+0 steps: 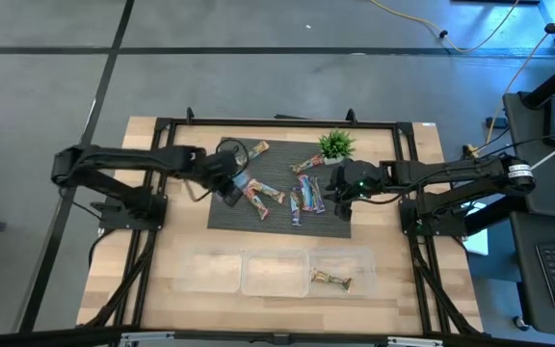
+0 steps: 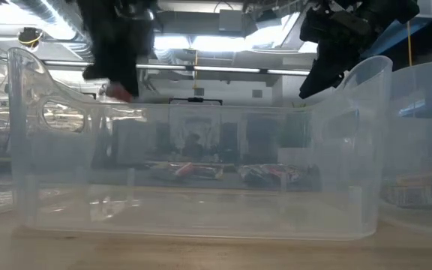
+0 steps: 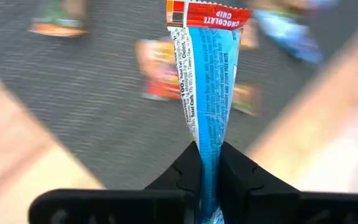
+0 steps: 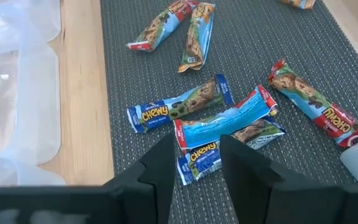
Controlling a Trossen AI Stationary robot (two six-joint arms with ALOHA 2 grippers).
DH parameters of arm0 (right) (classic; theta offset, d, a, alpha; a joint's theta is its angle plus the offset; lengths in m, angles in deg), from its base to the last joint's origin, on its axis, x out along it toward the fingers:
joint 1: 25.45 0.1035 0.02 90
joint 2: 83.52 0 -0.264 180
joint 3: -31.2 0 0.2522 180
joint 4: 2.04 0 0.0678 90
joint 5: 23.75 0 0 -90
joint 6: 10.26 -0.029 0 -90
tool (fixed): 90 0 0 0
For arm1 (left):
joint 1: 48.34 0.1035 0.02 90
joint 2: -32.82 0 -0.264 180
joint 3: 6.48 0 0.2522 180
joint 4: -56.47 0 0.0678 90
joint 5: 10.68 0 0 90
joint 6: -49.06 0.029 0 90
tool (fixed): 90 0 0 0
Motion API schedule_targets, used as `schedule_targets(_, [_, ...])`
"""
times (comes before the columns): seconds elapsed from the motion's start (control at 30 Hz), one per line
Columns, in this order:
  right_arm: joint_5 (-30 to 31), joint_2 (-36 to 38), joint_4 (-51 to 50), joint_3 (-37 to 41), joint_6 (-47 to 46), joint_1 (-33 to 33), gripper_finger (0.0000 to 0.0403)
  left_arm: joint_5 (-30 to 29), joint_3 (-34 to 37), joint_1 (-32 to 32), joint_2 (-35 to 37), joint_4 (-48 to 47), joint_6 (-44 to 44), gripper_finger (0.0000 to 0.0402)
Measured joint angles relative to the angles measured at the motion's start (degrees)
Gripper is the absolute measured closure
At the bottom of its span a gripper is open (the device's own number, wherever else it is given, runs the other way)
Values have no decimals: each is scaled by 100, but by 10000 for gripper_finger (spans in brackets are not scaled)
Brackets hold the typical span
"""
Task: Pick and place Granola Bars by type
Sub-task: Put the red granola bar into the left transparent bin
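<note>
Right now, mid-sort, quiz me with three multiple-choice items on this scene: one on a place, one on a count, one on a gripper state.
1. Where is the plant?
A. mat's far right corner
B. in a bin
C. under the left arm

2. How many bars lie in the bins?
A. none
B. one
C. three

3. The left gripper is:
A. open
B. shut, empty
C. shut on a blue bar

Answers: 1 A, high view shows it on the mat corner. 2 B, one bar in the right bin. 3 C, the blue bar is pinched between its fingers.
</note>
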Motion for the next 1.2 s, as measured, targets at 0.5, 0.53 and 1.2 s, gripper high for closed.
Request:
schedule_targets(0.5, [13,-2,168,0,123,1,272,-130,-59,-3824,123,-25,-3746,376])
schedule_targets(0.53, [11,-3,195,0,122,1,272,-245,-59,-4041,23,-28,-4002,376])
schedule_targets(1.2, [4,-4,557,-2,135,2,272,-577,-59,-5164,-2367,-24,-4978,364])
